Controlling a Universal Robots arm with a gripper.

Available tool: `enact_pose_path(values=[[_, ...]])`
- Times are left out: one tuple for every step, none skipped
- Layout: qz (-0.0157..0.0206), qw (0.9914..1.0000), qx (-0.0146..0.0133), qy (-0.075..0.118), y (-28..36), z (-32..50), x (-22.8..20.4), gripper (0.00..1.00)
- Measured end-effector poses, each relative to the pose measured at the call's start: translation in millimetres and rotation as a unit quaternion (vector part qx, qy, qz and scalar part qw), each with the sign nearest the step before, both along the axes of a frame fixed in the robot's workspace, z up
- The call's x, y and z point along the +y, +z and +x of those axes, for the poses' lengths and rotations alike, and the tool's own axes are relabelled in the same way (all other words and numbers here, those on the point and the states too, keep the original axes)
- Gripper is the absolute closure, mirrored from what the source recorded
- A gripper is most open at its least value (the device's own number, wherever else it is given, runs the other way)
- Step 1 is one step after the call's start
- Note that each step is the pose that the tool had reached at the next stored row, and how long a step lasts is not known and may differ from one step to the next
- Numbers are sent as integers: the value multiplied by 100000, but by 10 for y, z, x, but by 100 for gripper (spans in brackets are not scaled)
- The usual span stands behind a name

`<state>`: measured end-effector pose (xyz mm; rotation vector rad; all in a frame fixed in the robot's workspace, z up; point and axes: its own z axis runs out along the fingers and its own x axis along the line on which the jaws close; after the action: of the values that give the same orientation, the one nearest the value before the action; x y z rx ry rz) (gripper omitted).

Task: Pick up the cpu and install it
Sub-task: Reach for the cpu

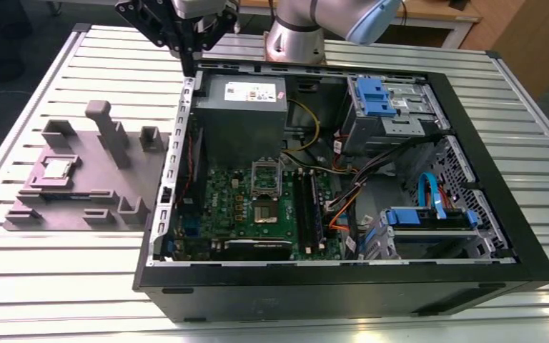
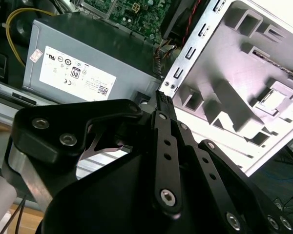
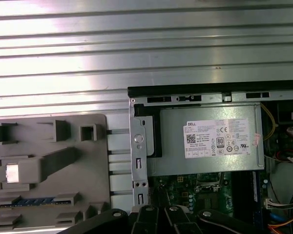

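The cpu (image 1: 58, 168) is a small silvery square lying flat in a recess of the grey fixture plate (image 1: 83, 200), at the exterior view's left of the open computer case (image 1: 351, 286). It also shows as a bright square, the cpu (image 3: 13, 173), in the first wrist view. My gripper (image 1: 191, 66) hangs above the case's rear corner by the grey power supply (image 1: 241, 96), well away from the cpu. Its black fingers (image 2: 164, 105) meet at the tips, shut with nothing between them. The silver socket frame (image 1: 266, 177) sits on the green motherboard (image 1: 246, 214).
The case stands on a slatted metal table (image 1: 83, 300). Inside are blue drive cages (image 1: 374, 96), loose cables (image 1: 351, 179) and memory slots (image 1: 305, 207). Tall grey posts (image 1: 112, 132) rise from the fixture plate near the cpu.
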<state>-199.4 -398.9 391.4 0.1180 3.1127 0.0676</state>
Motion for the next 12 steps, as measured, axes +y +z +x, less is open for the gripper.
enact_pose_path(values=[[-2,100000,1,1,0,-3,0,90],[-1,100000,3,2,0,-6,0,90],[-2,100000,3,0,0,-9,0,90],[1,100000,2,-1,0,-12,0,90],[0,100000,2,-1,-1,-14,0,90],[-1,100000,3,1,-1,-17,0,90],[-1,100000,3,2,-1,-20,0,90],[-1,100000,4,2,-1,-23,0,90],[-1,100000,3,1,-1,-26,0,90],[-3,100000,5,0,-1,-29,0,90],[1,100000,4,-1,-1,-33,0,90],[0,100000,4,0,-1,-36,0,90]])
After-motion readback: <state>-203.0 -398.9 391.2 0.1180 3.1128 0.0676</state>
